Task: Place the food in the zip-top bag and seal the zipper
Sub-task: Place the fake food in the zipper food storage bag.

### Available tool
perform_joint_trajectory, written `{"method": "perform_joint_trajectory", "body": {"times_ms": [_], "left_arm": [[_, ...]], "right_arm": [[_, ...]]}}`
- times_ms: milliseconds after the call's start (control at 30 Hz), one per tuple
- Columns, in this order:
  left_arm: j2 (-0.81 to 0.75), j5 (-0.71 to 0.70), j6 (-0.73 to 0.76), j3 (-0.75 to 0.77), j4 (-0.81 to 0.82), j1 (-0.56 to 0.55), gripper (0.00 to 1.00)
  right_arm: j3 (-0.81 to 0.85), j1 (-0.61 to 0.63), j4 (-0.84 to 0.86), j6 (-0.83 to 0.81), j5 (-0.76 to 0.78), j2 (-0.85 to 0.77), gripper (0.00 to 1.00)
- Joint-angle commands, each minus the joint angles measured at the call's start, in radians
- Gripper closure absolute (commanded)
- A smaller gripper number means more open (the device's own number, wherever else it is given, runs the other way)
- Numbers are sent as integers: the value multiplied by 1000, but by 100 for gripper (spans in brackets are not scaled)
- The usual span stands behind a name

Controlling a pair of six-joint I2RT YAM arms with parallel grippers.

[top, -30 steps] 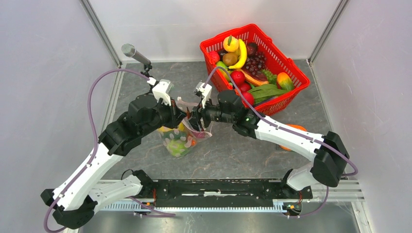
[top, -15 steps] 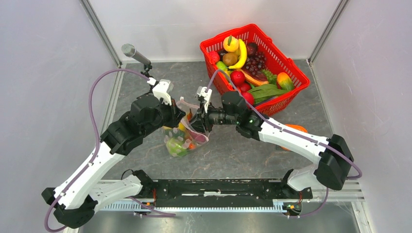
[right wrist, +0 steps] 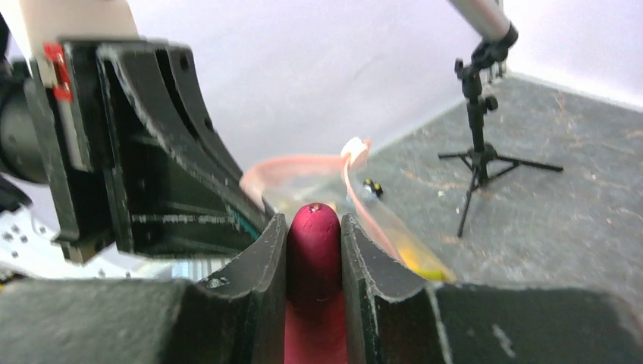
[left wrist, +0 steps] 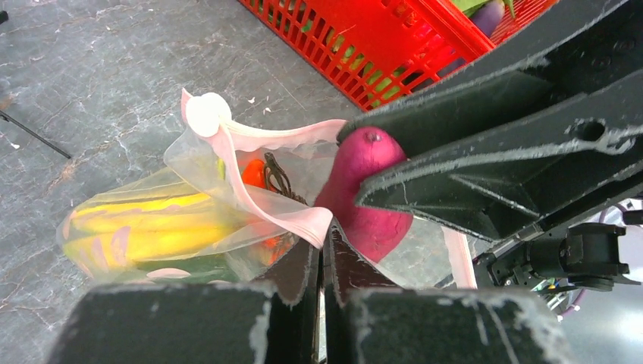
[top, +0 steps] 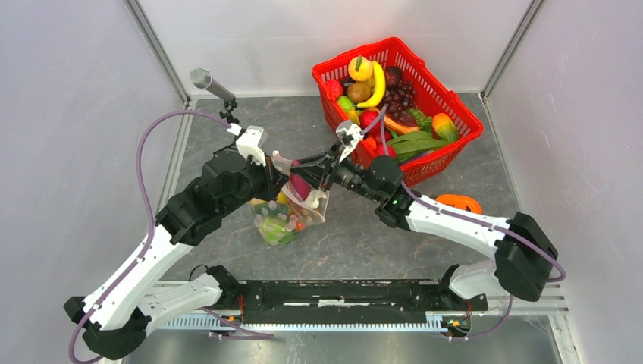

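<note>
Grip first: the left hand (left wrist: pixel 322 244) is pinched fully closed on a fold of the pale pink zipper (left wrist: pixel 261 206), holding the mouth edge of the zip-top bag (left wrist: pixel 114 182) raised above the worktop (top: pixel 356 243). The right hand (right wrist: pixel 315 227) is partly closed, its 2 fingers clamped on either side of a magenta food piece (right wrist: pixel 315 246) that is long and rounded; what kind of vegetable it is cannot be told. In the left wrist view that piece sits at the bag's mouth. Whether it is inside or just beside the opening is hard to make out, since the right hand's black fingers cover much of it. A yellow banana bunch (left wrist: pixel 129 216) shows through the film, with something orange and green patches near it, blurred by wrinkled plastic. From above, the 2 hands meet over the bag and hide part of its upper edge; its lower part, with mixed food (top: pixel 277 227), is visible. Behind stands a red basket (top: pixel 443 161) heaped with fruit, a microphone (top: pixel 203 78) is at the far left, and an orange object (top: pixel 453 202) is partly cut off by the right forearm.
</note>
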Motion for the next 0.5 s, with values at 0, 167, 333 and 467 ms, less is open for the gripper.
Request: {"method": "perform_joint_trajectory", "body": {"times_ms": [0, 167, 333, 467], "left_arm": [[-14, 12, -34, 0, 46, 1, 96], [-26, 6, -31, 10, 46, 1, 96], [-23, -67, -47, 11, 33, 1, 96], [-23, -129, -69, 19, 6, 1, 97]], "right_arm": [[25, 2, 271, 123, 61, 73, 91], [-22, 55, 358, 134, 162, 149, 90], [-83, 97, 504, 108, 151, 203, 77], [-82, 102, 443, 56, 126, 184, 46]]}}
